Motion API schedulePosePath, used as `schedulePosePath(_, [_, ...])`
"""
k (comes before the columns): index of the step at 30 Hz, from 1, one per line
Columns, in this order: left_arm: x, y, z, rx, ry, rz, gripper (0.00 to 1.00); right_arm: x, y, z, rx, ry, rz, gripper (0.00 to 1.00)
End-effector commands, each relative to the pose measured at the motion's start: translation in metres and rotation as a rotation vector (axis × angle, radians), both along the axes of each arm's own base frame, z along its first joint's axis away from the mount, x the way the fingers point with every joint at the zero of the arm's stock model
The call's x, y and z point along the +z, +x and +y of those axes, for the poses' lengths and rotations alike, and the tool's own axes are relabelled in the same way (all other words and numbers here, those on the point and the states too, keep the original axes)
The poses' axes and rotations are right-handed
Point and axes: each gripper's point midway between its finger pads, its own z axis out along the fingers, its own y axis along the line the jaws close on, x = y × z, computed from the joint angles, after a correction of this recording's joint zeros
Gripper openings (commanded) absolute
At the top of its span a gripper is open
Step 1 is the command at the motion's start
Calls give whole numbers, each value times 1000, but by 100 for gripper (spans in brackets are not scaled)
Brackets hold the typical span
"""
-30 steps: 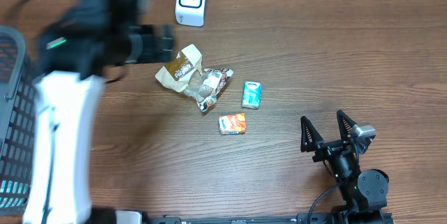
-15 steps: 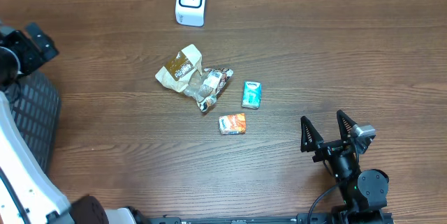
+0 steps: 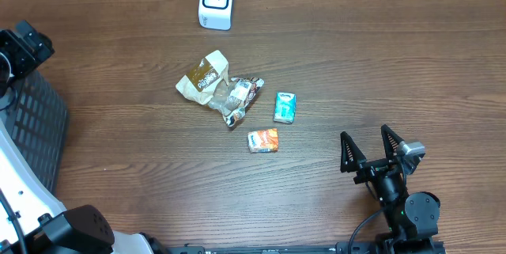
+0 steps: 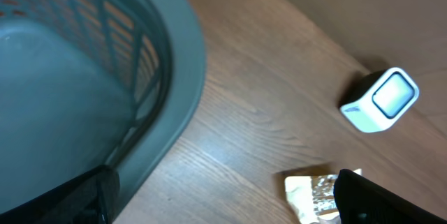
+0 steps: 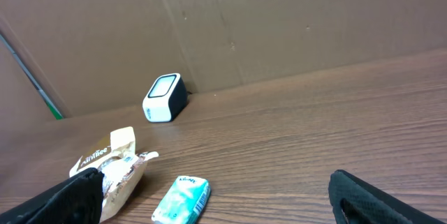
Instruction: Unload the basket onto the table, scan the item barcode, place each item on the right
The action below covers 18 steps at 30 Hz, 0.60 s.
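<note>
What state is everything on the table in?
White box-shaped barcode scanner: upright.
Tan paper wrapper: crumpled, lying.
Clear plastic snack packet: crumpled, touching wrapper.
Teal tissue pack: lying flat.
Orange rectangular packet: lying flat.
Left gripper: jaws open, empty.
Right gripper: jaws open, empty.

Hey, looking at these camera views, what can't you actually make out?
- Barcodes: the print on the teal packet, orange packet and crumpled wrappers is too small in the overhead view, and no barcode shows.
- The basket is cut off by the frame edge in the overhead and left wrist views, and its inside is blurred.
- The orange packet lies outside the right wrist view.
- The scanner face is too small to read.
</note>
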Motion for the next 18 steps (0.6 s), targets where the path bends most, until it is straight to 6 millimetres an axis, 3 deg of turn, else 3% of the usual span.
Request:
schedulePosePath(1, [9, 5, -9, -26, -34, -46, 100, -2, 1, -3, -14, 0, -4, 100])
schedulePosePath(18, [9, 6, -11, -36, -43, -51, 100, -2, 1, -3, -14, 0, -4, 100])
